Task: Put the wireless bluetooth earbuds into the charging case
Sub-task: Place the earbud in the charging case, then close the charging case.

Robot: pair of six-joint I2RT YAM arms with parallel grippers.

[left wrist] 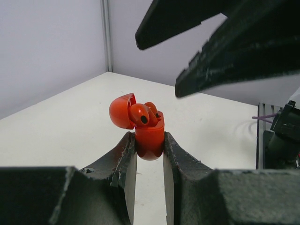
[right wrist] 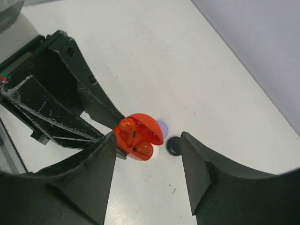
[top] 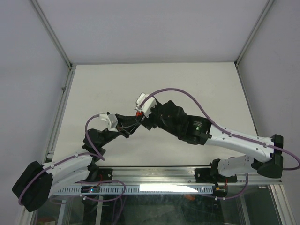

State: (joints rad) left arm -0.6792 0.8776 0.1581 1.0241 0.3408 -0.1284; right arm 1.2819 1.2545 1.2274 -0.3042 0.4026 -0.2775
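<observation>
A red charging case [left wrist: 150, 137] with its lid [left wrist: 121, 111] swung open is pinched between my left gripper's [left wrist: 149, 143] fingers and held above the table. Two red earbuds [left wrist: 140, 114] sit in its sockets. In the right wrist view the case [right wrist: 136, 140] and the earbuds [right wrist: 126, 129] show from above, beside the left fingers [right wrist: 70, 117]. My right gripper [right wrist: 148, 138] is open and empty, hovering just over the case, its fingers [left wrist: 225, 65] at the top of the left wrist view. In the top view the case [top: 138, 114] shows where the two grippers meet.
A lavender disc [right wrist: 162, 126] and a black disc [right wrist: 174, 146] lie on the white table [right wrist: 154, 56] under the case. Aluminium frame rails [top: 63, 96] edge the table on both sides; a rail [top: 154, 174] runs along the near edge.
</observation>
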